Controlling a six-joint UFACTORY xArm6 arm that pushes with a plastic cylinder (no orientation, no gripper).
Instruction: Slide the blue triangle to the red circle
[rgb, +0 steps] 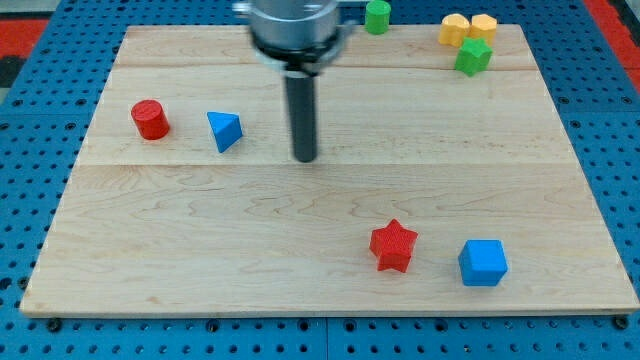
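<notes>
My tip (305, 158) rests on the wooden board (300, 290), a little above the board's middle and slightly toward the view's left. I have no pincer: only a straight dark rod that holds nothing and touches no block.

Blue triangle (225, 131): near my tip, to its left in the view and slightly toward the top, with a clear gap between us. Red circle (150, 119): farther left again, beyond the triangle, the two near each other but apart.

Red star (393, 245): toward the view's bottom right of my tip, well apart. Blue cube (483, 262): just beside the star, on its right.

Green cylinder (377, 16): at the board's top edge, above and right of my tip. Two yellow blocks (468, 28) and a green block (473, 56) are clustered far toward the top right, apparently touching; their shapes are hard to tell.
</notes>
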